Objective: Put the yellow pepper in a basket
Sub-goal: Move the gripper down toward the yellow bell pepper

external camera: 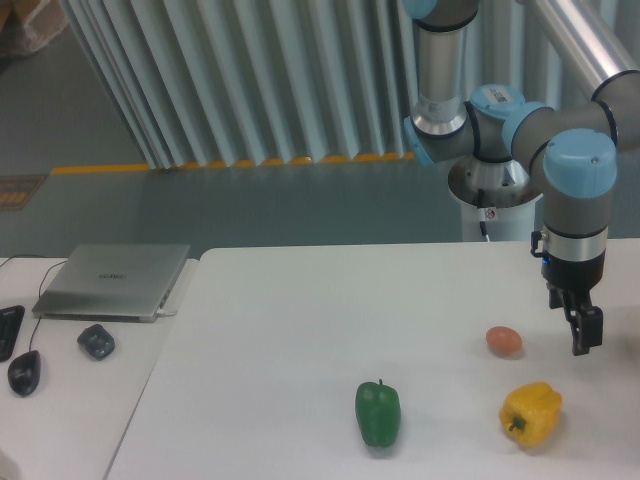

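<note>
**Q.** Fixed camera view: where does the yellow pepper (531, 413) lie, and has the task begun on it?

**A.** The yellow pepper rests on the white bench (300, 330), toward the near right corner, its greenish stem pointing to the front left. Nothing touches it. It is not lifted, so the grasp is judged not yet made.

**Q.** What is the state of the hand (585, 335)?

**A.** The hand hangs from the arm's blue-capped wrist (580, 165), above and to the right of the pepper and clearly apart from it. It holds nothing. Its dark fingers show as one narrow shape from this angle, but they stand apart.

**Q.** What else lies on the bench?

**A.** A small orange-red egg-shaped object (505, 341) sits just left of the hand and behind the yellow pepper. A green bell pepper (378, 412) lies well to the left of the yellow one. On the adjoining surface at far left are a closed laptop (113, 280) and two computer mice (96, 341) (24, 371).

**Q.** How much of the task remains?

**A.** By judgement, all of it: reach, grasp, carry, release. No basket appears in this view, so the destination cannot be located here.
</note>
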Controlling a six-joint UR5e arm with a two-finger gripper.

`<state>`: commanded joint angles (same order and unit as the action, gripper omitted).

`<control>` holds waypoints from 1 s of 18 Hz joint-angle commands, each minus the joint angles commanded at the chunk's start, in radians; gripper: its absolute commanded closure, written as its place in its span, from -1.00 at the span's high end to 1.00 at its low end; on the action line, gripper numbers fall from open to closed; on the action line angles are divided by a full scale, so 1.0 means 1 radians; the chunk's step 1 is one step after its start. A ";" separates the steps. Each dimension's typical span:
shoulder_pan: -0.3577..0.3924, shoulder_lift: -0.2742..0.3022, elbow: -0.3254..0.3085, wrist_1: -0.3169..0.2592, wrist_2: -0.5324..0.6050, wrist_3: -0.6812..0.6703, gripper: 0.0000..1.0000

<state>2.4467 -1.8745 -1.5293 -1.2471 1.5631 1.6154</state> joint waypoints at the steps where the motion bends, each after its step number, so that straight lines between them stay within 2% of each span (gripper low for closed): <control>1: 0.000 0.000 -0.003 0.002 0.000 0.000 1.00; 6: -0.008 0.000 -0.003 0.002 0.000 -0.021 1.00; 10: -0.043 -0.009 -0.006 0.005 0.000 -0.116 1.00; 11: -0.043 -0.008 -0.023 0.017 -0.002 -0.121 1.00; 13: -0.043 -0.003 -0.049 0.101 -0.002 -0.121 1.00; 18: -0.044 0.002 -0.069 0.110 -0.002 -0.185 1.00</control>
<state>2.4022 -1.8730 -1.5984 -1.1367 1.5616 1.4300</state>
